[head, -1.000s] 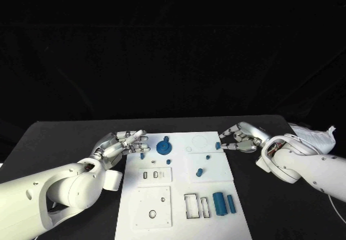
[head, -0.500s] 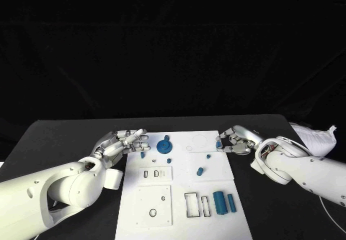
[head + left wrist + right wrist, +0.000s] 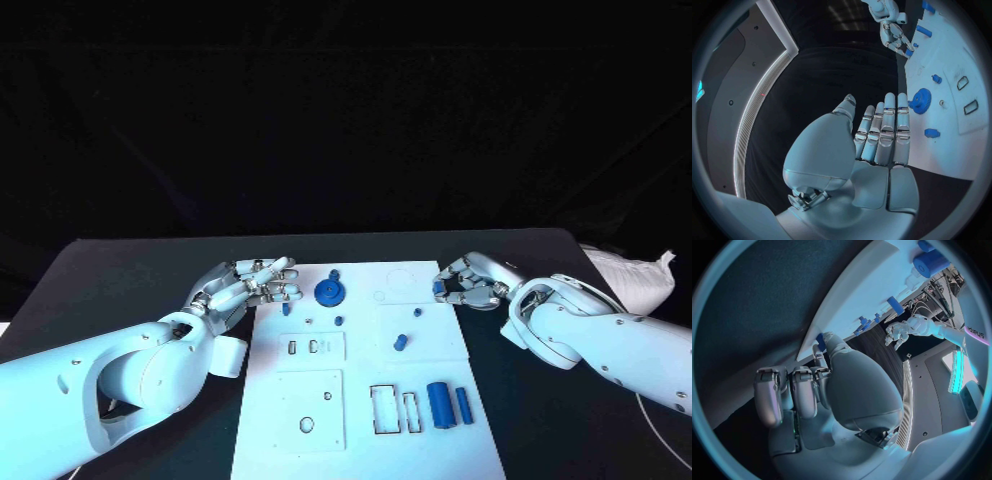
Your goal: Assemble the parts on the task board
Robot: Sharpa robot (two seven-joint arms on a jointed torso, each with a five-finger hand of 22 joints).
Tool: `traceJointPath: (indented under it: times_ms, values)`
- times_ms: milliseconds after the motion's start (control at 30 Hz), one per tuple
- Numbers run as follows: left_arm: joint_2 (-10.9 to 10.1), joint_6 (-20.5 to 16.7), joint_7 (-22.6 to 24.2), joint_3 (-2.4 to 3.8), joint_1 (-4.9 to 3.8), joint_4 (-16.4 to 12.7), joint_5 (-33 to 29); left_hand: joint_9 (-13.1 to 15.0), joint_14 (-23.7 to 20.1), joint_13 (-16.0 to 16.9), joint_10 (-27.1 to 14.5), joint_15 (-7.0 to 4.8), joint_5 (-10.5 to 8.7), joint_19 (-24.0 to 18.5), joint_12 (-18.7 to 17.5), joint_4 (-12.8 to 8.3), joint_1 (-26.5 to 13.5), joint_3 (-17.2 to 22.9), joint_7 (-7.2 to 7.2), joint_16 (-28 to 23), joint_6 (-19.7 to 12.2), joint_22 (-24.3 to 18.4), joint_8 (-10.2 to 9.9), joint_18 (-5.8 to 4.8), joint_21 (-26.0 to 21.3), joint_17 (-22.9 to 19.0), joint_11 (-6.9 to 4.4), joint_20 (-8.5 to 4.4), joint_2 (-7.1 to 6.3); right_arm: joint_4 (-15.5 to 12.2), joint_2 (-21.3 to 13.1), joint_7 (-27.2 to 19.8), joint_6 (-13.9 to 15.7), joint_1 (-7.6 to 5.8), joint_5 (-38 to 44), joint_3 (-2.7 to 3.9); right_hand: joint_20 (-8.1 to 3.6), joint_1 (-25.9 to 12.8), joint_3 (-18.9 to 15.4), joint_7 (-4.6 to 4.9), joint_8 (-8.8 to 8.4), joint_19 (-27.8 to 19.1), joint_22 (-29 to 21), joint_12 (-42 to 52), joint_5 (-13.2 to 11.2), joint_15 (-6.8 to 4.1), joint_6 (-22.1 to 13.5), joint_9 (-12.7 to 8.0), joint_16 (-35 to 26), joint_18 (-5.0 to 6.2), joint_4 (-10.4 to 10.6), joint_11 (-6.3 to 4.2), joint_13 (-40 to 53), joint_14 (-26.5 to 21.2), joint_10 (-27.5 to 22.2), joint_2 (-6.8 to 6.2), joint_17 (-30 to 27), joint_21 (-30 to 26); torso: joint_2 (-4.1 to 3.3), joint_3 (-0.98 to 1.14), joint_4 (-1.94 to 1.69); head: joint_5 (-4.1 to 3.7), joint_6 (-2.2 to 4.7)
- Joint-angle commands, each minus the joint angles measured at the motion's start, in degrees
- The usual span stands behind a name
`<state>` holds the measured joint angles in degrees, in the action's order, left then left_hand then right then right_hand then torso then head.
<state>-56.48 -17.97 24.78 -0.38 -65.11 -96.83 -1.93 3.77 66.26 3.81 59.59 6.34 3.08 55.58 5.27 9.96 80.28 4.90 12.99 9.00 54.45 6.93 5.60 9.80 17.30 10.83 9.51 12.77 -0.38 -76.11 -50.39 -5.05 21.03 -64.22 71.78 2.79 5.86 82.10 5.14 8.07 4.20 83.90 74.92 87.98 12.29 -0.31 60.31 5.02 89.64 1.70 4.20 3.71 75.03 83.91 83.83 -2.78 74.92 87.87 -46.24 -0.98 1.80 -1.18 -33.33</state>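
From my seat, starting at the left: my left hand (image 3: 248, 285) hangs over the black tabletop (image 3: 116, 290) just beside the left edge of the task board (image 3: 361, 400), fingers straight and side by side, thumb apart, nothing in it. Just past its fingertips on the board sits the blue gear (image 3: 330, 293), flat, with a small upright peg (image 3: 333, 275) behind it. I judge the gear rigid and light, probably plastic, with toothed edges that give decent purchase; I'd pinch it across the rim rather than from the top. Two tiny blue studs (image 3: 338, 320) lie just in front of it — slippery little things, easy to flick away, so a careful fingertip pinch there.

Middle of the board: a short blue pin (image 3: 398, 343) stands tilted, another small one (image 3: 417, 312) behind it. Nearer me, the two blue cylinders (image 3: 450, 405) lie side by side next to the rectangular slots (image 3: 394, 410). They look stiff, smooth and prone to rolling; I'd take them across the middle.

On the right: my right hand (image 3: 473, 280) is at the board's right edge, fingers curled in around a small blue part (image 3: 437, 290) at the edge. The wrist view shows a fingertip touching it, but I cannot tell whether it's truly clamped or only being nudged
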Motion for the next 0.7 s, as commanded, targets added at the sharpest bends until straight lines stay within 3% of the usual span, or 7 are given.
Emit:
traceJointPath:
  times_ms: [33, 433, 700]
  values:
    - [0.13, 1.08, 0.54, 0.04, -0.02, -0.04, -0.12, -0.02, -0.01, -0.01, -0.04, 0.28, 0.01, 0.34, -0.25, -0.34, 0.20, 0.03, 0.33, -0.24, 0.23, -0.09, -0.28, 0.67, -0.26, 0.06, 0.40, 0.02, 0.40, 0.05, 0.14, 0.38, -1.15, 0.12, 0.90, -0.02, -0.16, 0.08, 0.60, -0.07, 0.42, 3.71, 11.27, 0.49, -0.24, -0.33, 0.73, 0.11, 0.36, -0.80, -0.07, -0.47, 13.90, 6.09, 5.31, 0.71, 15.08, 0.37, 0.02, 0.00, -0.01, 0.00, -0.01]
    - [0.12, 1.10, 0.49, 0.04, -0.01, -0.02, -0.12, -0.02, -0.01, -0.01, -0.04, 0.28, 0.01, 0.34, -0.25, -0.34, 0.20, 0.03, 0.33, -0.24, 0.23, -0.09, -0.28, 0.67, -0.26, 0.06, 0.40, 0.02, 0.40, 0.01, 0.49, 0.46, -0.99, 0.16, 0.94, -0.02, -0.44, -0.24, 1.10, -0.47, 0.53, 4.00, 11.74, 1.22, -0.51, -0.65, 1.78, 0.23, 0.36, -0.91, -0.22, -0.81, 14.41, 6.09, 5.72, 1.08, 15.08, 0.59, 0.01, -0.02, -0.02, -0.38, -0.22]
    - [0.11, 1.09, 0.44, 0.03, -0.01, 0.03, -0.12, -0.02, -0.01, -0.01, -0.04, 0.28, 0.01, 0.34, -0.25, -0.34, 0.20, 0.03, 0.33, -0.24, 0.23, -0.09, -0.28, 0.67, -0.26, 0.06, 0.40, 0.02, 0.40, -0.57, 0.62, 0.26, 0.65, 0.16, -0.86, -0.01, -1.11, -1.19, 1.95, -1.74, 1.55, 4.26, 12.15, 1.93, 0.53, -1.46, 4.77, 0.87, 0.36, -1.00, -0.15, -1.87, 14.91, 6.09, 6.12, 1.95, 15.08, 0.78, 0.03, 0.02, -0.01, -0.34, -0.26]
